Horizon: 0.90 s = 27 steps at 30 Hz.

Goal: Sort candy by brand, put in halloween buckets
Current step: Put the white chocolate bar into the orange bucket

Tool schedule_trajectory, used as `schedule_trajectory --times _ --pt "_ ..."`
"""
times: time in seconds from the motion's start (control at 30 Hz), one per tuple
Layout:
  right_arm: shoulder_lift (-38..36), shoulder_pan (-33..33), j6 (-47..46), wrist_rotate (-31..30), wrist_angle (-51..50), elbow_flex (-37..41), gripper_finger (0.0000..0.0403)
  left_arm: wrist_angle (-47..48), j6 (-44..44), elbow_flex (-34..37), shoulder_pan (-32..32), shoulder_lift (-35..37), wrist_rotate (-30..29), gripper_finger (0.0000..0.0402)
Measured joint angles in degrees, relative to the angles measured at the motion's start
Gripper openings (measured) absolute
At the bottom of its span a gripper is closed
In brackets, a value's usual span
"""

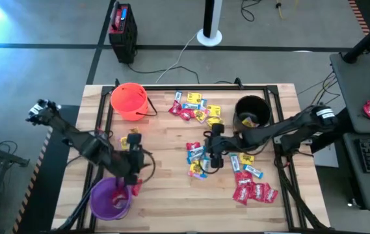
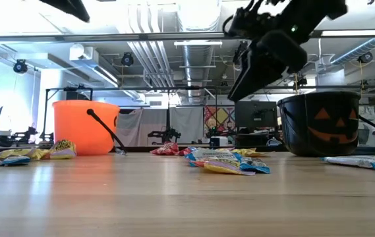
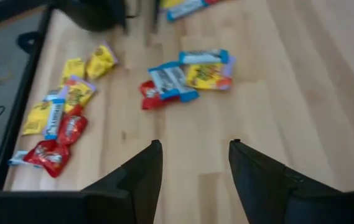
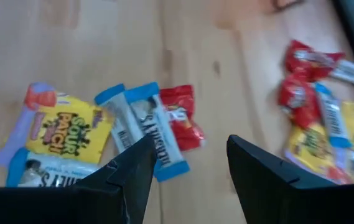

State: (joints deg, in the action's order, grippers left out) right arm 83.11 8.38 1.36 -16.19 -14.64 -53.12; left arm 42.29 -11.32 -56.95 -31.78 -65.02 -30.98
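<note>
- Bare counter (image 2: 174,204) fills the foreground of the low view, with a candy pile (image 2: 227,161) at centre frame beyond it
- Right hand (image 1: 212,156) hovers over that middle cluster, fingers parted and empty, a blue-and-white packet (image 4: 145,127) and a red packet (image 4: 181,118) just ahead of them
- Left hand (image 1: 134,185) sits lower left of the overhead frame beside the purple bucket (image 1: 110,198), fingers apart, nothing held
- Orange bucket (image 1: 129,101) upper left, black bucket (image 1: 251,112) upper right
- Risk, as I read it: those wrappers overlap, so a closing pinch could snag two brands at once or skid a flat packet aside
- More red packets (image 1: 253,192) wait lower right
</note>
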Motion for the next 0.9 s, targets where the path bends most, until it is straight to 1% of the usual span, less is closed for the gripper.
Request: schedule_trajectory --times 0.07,0.17,0.3,0.4,0.47,0.6,0.67,0.77,0.9 --pt "1.15 -0.84 1.48 3.01 1.68 0.0 0.0192 -4.2 1.2 3.33 1.87 2.51 -0.08 0.0169" --pt "3.14 -1.28 3.77 5.5 3.23 0.0 0.0192 -11.97 2.25 8.6 3.79 5.84 -0.06 0.0168" --pt "5.45 -1.17 5.36 6.2 4.53 0.0 0.0192 -21.68 2.74 14.74 4.51 8.76 -0.13 0.0168" --pt "6.76 -0.89 5.27 6.32 4.57 0.0 0.0192 -27.31 3.15 17.89 4.45 9.57 -0.08 0.0168" --pt "7.53 -0.52 5.21 6.3 4.73 0.0 0.0192 -29.7 3.21 19.18 4.45 9.67 -1.85 0.0168" --pt "9.78 -0.1 4.17 6.35 5.3 0.0 0.0192 -31.08 3.22 20.57 4.53 9.43 -10.92 0.0168" --pt "11.0 -0.13 3.83 6.26 6.17 0.0 0.0192 -31.67 3.22 20.63 4.53 9.3 -14.56 0.0168" --pt "12.38 -0.15 3.76 6.11 8.07 0.0 0.0192 -34.04 3.98 20.67 4.51 9.28 -15.49 0.0168" --pt "13.81 -0.15 3.79 5.95 9.52 0.0 0.0191 -35.15 4.23 20.75 4.51 9.12 -13.43 0.0168"
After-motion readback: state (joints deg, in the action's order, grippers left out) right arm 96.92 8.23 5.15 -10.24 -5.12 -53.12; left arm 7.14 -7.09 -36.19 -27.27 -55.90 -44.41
